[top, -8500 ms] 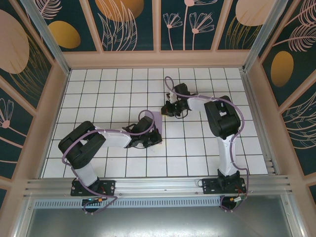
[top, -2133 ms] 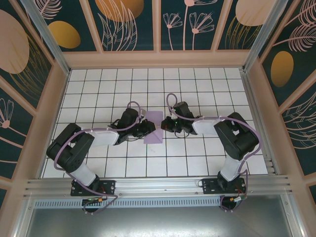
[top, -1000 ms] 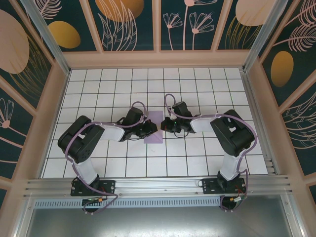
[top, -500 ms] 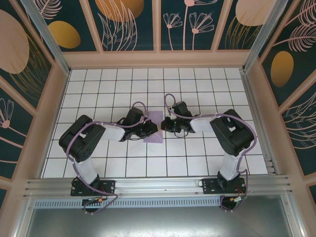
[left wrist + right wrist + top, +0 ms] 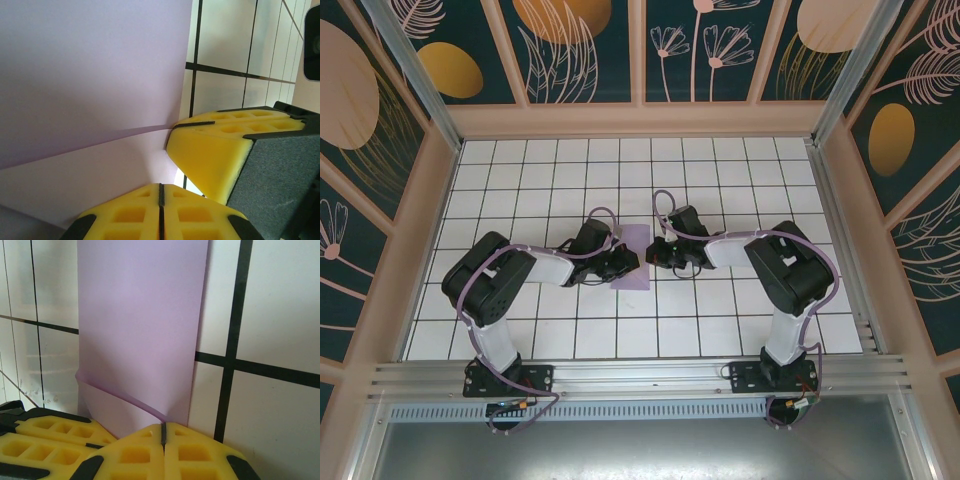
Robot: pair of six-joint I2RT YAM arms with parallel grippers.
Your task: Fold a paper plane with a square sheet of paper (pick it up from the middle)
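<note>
White tiled table [image 5: 520, 170] with dark grid lines, spreading across the middle of the frame. Flat on it at frame centre, lavender sheet of paper [image 5: 636, 275], folded to a narrow upright rectangle, upper layer curling slightly off the lower at one edge.

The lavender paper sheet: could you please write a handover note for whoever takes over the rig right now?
Left gripper: shut, tips on the sheet of paper.
Right gripper: shut, tips at the sheet's edge, right beside the left gripper. I cannot tell whether either one pinches paper.
Sheet: mid-table, doubled over into a narrow rectangle, with the top layer bowing up near the grippers.
Done: first fold.
Left: press the crease flat, then fold the nose and wings; no point yet.
</note>
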